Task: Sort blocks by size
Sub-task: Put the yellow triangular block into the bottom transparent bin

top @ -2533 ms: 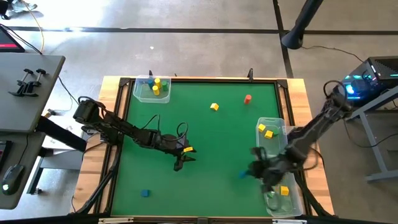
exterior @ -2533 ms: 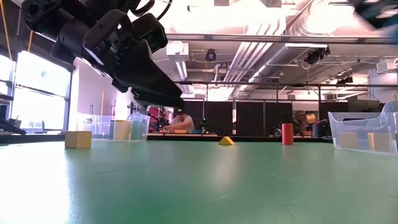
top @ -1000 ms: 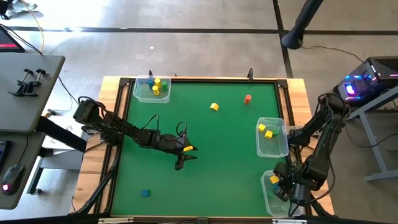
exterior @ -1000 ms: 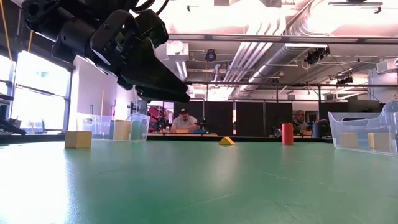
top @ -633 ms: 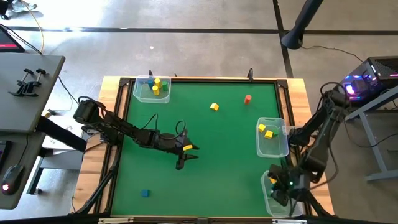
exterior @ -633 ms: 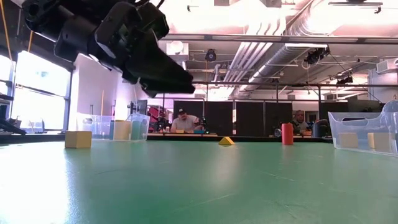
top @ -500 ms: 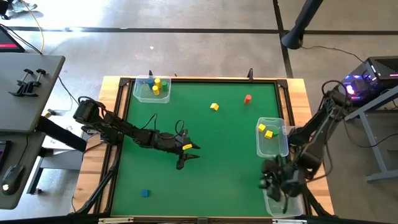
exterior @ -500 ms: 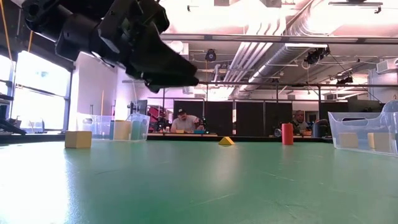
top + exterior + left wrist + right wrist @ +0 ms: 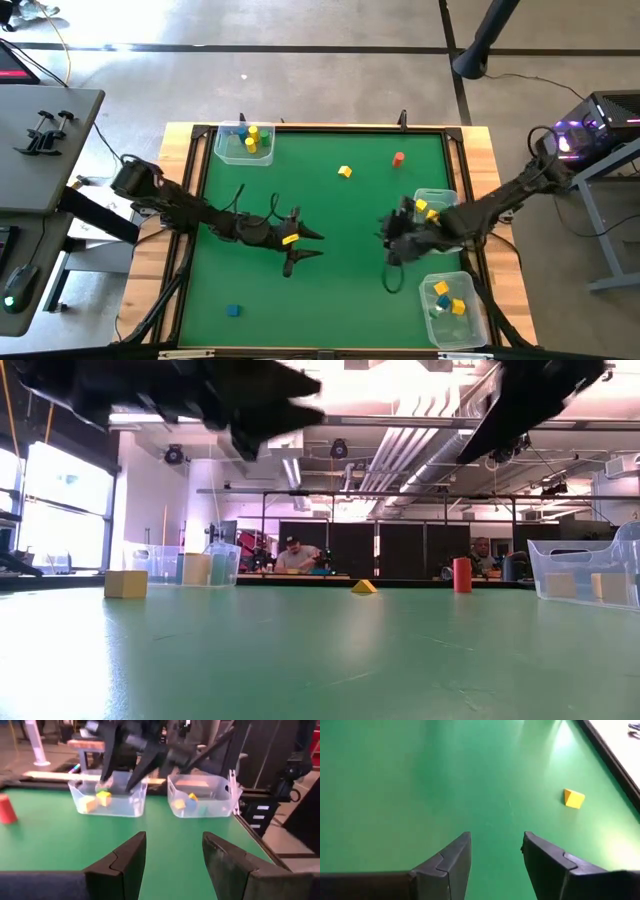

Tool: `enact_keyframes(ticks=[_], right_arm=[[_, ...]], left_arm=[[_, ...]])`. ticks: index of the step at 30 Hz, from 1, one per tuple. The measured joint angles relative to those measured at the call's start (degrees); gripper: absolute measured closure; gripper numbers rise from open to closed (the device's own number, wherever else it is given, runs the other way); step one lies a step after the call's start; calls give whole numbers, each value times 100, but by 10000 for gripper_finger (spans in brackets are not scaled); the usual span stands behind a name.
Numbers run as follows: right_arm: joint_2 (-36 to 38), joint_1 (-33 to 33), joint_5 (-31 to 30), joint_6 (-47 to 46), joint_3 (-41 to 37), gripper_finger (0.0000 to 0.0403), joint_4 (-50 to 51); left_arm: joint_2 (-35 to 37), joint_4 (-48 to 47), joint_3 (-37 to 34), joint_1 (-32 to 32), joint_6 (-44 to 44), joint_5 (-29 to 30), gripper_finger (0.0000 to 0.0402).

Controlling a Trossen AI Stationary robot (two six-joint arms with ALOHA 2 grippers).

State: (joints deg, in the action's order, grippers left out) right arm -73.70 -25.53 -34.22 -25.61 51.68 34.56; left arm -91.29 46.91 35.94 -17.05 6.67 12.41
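Three blocks lie loose on the green mat: a yellow block [image 9: 344, 171] and a red block [image 9: 398, 158] at the far middle, and a blue block [image 9: 233, 311] near the front left. More blocks sit in three clear tubs. My left gripper [image 9: 312, 245] hovers open over the mat's middle with nothing between its fingers [image 9: 125, 862]. My right gripper [image 9: 386, 240] hovers open right of the middle, facing the left one. In the right wrist view the gripper [image 9: 496, 845] is over bare mat, and the yellow block [image 9: 574, 798] lies ahead of it.
A tub [image 9: 245, 143] with yellow and green blocks stands at the far left corner. A tub [image 9: 437, 222] with yellow blocks sits at the right edge. A tub [image 9: 455, 305] with yellow and blue blocks is at the near right corner. The wooden frame [image 9: 320, 126] rims the mat.
My right gripper has left the near right tub and swung toward the table's middle and far side, and now hovers over the mat. My left gripper has risen a little over the same spot.
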Motion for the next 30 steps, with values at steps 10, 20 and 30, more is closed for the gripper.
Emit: enact_keyframes(ticks=[10,20,30], right_arm=[[-1427,1739,1083,2256,-4,233,-1902],[-2551,3597,2592,2956,-7,179,-3937],[-3173,4866,2872,2589,-7,155,-4516]], left_arm=[[1171,-2047,2,-547,-184,1717,222],[1100,-2945,4,-794,644,1985,222],[626,-2785,4,-816,923,2039,222]])
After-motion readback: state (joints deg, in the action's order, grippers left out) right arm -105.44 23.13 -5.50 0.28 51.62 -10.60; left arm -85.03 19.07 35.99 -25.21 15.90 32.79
